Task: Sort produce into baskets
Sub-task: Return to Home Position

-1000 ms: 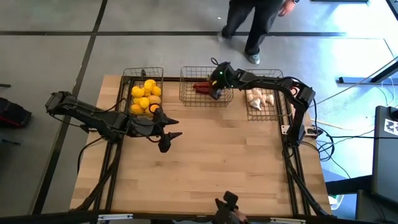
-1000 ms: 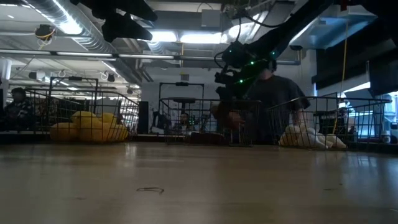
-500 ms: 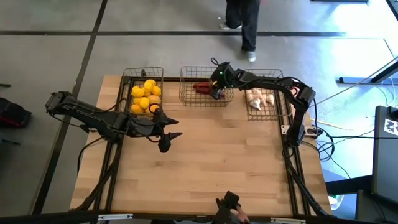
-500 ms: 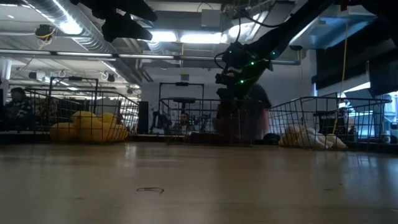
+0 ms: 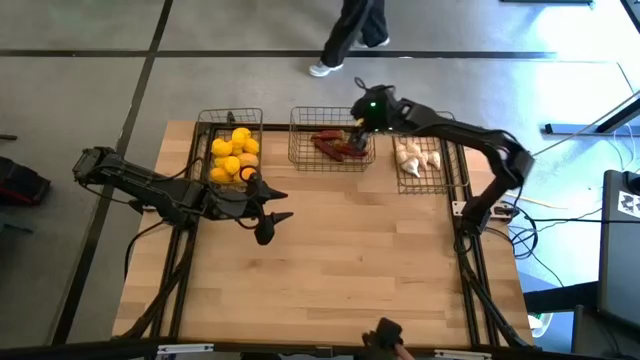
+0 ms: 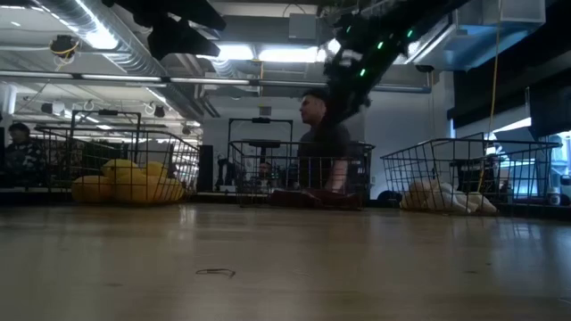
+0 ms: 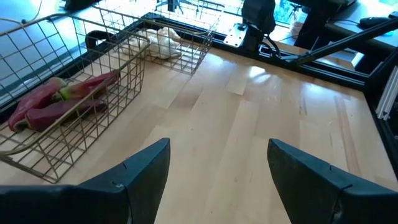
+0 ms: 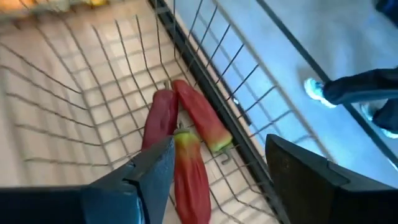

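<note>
Right gripper [image 8: 219,147]: fingers spread apart and holding nothing, raised over the far right corner of the middle basket [image 5: 300,152]; in the right wrist view the two dark fingers [image 8: 152,171] frame the chili peppers [image 8: 180,146] lying below on the wire floor; three or so red peppers with greenish stem ends lie close together, touching one another, toward the right side of that basket; the same peppers appear in the high view [image 5: 335,146] and, low behind the mesh, in the low view [image 6: 314,198].

Left gripper [image 5: 283,206]: fingers likewise parted and empty, held over bare wood just in front of the left basket [image 5: 205,120]; the left wrist view looks past it [image 7: 217,152] across the table [image 5: 350,270] toward the middle and right baskets.

Baskets: three wire baskets stand in a row along the far edge of the table, near each other but apart; the left basket holds a heap of lemons [image 5: 233,155]; the right basket [image 5: 432,184] holds the garlic bulbs [image 5: 418,157], gathered toward its left side; no produce lies loose on the tabletop.

Surroundings: a person [image 5: 350,30] stands on the floor beyond the table, seen in the low view behind the middle basket [image 6: 323,147].
</note>
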